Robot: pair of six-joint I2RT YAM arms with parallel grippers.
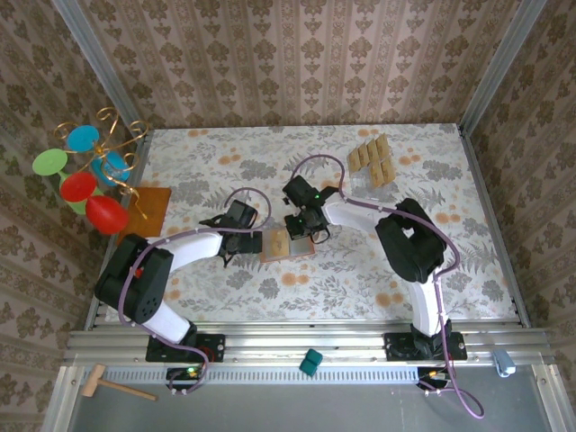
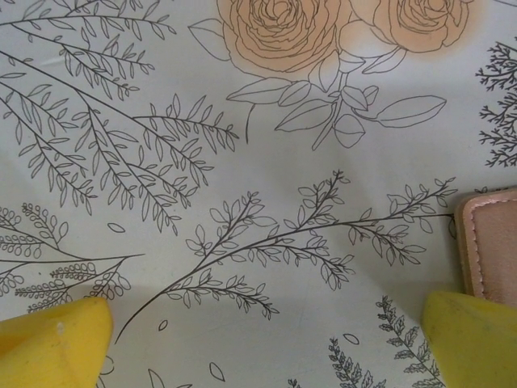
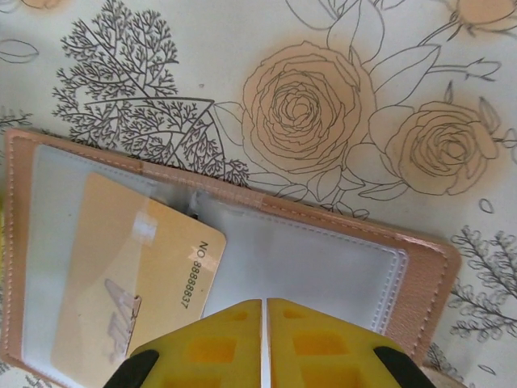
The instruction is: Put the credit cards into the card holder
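Note:
The card holder (image 1: pixel 290 247) lies open on the floral tablecloth at mid-table, grey lining up. One tan credit card (image 3: pixel 121 275) sits partly inside its left pocket, and the right half of the lining (image 3: pixel 323 259) is bare. My right gripper (image 3: pixel 265 305) hovers over the holder's near edge, nearly shut, its yellow fingers close together with nothing between them. My left gripper (image 2: pixel 262 343) stands wide open just left of the holder, whose leather edge (image 2: pixel 489 242) lies beside its right fingertip (image 2: pixel 472 339). Several more credit cards (image 1: pixel 372 160) lie in rows at the back right.
A gold wire stand with coloured discs (image 1: pixel 90 175) stands at the far left, partly over an orange-brown mat (image 1: pixel 151 205). Patterned walls close in the table on three sides. A wooden mallet (image 1: pixel 112 385) and a small green block (image 1: pixel 310 362) lie on the front rail.

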